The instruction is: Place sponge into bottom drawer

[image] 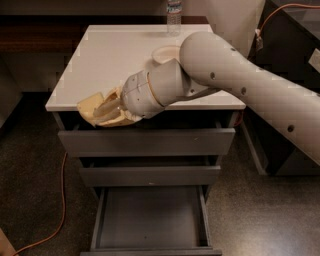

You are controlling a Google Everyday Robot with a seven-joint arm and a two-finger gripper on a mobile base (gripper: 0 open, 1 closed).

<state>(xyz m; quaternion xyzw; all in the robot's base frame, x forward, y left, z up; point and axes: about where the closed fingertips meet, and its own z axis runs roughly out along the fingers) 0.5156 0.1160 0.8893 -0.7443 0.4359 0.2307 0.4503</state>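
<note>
My gripper (102, 111) is shut on the pale-yellow sponge (92, 104) and holds it at the front left edge of the white cabinet top, just over the top drawer's front. The sponge sticks out to the left of the fingers (107, 107). The bottom drawer (152, 220) is pulled open below, and its shallow grey tray holds nothing. The big white arm reaches in from the right and covers part of the cabinet top.
A white bowl (164, 52) sits on the cabinet top (110, 55) behind the arm. A clear water bottle (173, 15) stands at the back edge. The two upper grey drawers (150, 142) are partly open. An orange cable (62, 200) lies on the floor at left.
</note>
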